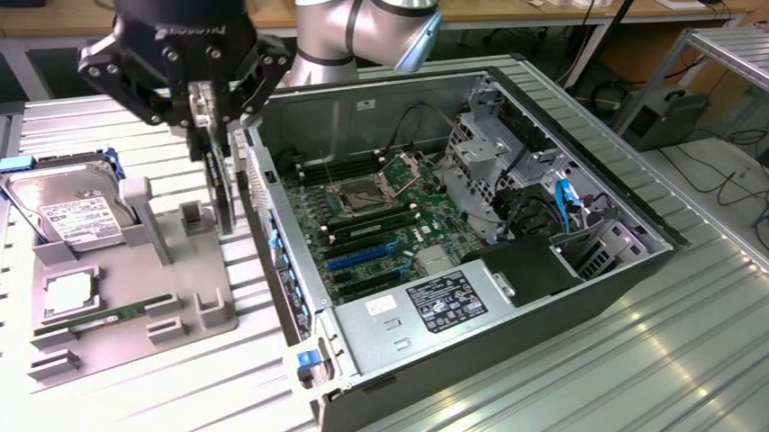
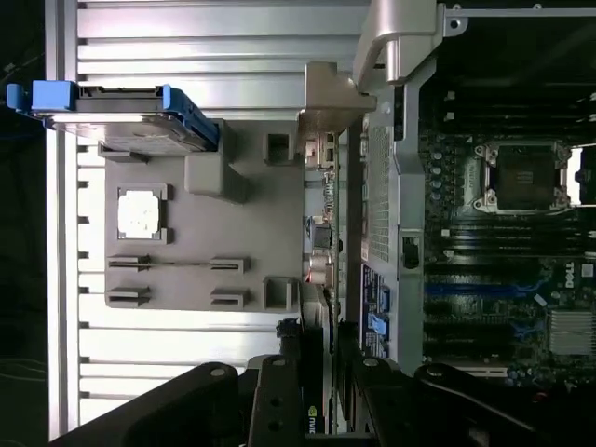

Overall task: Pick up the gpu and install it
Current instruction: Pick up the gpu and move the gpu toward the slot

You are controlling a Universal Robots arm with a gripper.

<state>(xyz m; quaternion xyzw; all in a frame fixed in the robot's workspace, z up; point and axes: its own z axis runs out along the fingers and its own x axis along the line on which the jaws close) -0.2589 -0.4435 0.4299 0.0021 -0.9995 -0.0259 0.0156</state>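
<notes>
The gpu (image 1: 223,193) hangs on edge, a thin dark card with its long side running downward, between the grey holder tray (image 1: 180,270) and the open computer case's near wall (image 1: 288,270). My gripper (image 1: 207,121) is shut on the card's upper end and holds it clear of the tray. In the wrist view the gpu (image 2: 319,233) is seen edge-on, its green NVIDIA lettering facing the camera, and it runs out from between my black fingers (image 2: 279,400). The motherboard's blue slots (image 1: 360,256) lie inside the case, toward the exterior view's right of the card.
The tray also carries a silver hard drive (image 1: 67,211) with blue rails, a square processor (image 1: 70,295) and a green memory stick (image 1: 103,319). The case holds a processor socket (image 1: 360,193), drive cages (image 1: 493,153) and a silver power supply (image 1: 456,297). Ribbed metal table (image 1: 673,360) lies around them.
</notes>
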